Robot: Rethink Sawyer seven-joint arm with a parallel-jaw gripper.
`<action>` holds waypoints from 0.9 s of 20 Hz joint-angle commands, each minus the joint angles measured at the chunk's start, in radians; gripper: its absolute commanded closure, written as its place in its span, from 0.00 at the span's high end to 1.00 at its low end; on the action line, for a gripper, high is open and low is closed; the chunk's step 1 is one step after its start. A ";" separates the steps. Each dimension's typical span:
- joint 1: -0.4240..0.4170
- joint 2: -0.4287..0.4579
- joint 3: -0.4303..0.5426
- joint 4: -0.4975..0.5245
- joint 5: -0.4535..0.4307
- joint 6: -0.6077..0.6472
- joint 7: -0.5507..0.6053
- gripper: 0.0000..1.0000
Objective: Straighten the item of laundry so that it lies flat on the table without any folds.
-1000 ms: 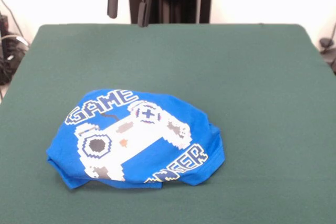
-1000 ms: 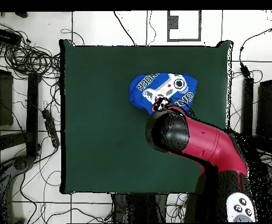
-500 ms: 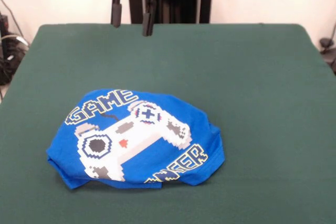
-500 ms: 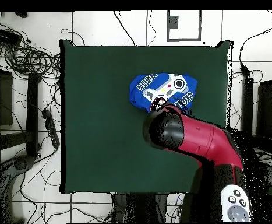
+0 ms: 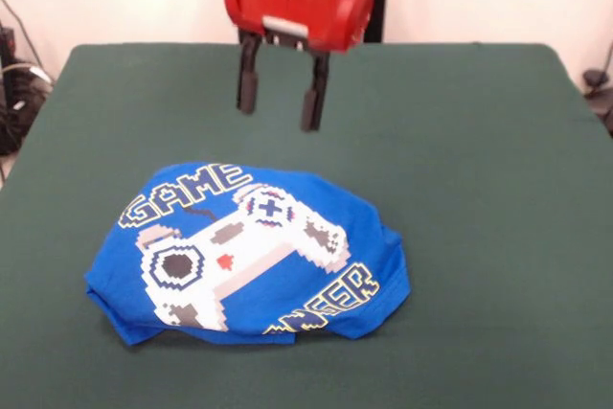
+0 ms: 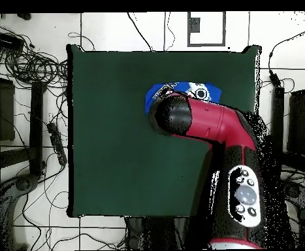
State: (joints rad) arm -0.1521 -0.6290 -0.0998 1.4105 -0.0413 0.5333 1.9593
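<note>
While the bright blue short-sleeved cotton T-shirt (image 5: 247,254) lies bunched on the dark green felt-covered table (image 5: 479,141), edges tucked under, the red-and-black gripper (image 5: 279,110) hangs above the shirt's far part — jaws spread, empty — probably lining up a grasp.

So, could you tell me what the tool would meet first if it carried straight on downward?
Probably the far part of the blue T-shirt; the open tool hangs above it.
</note>
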 commanded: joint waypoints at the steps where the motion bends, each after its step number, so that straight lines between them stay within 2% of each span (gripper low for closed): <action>1: 0.040 0.181 0.100 -0.236 0.024 0.236 0.059 1.00; 3: 0.049 0.195 0.092 -0.265 0.022 0.260 0.070 1.00; 6: 0.051 0.197 0.096 -0.257 0.034 0.295 0.081 1.00; 18: 0.118 0.220 0.053 -0.259 0.028 0.229 0.159 1.00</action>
State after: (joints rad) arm -0.0979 -0.4237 -0.1027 1.1520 -0.0382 0.7024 1.9593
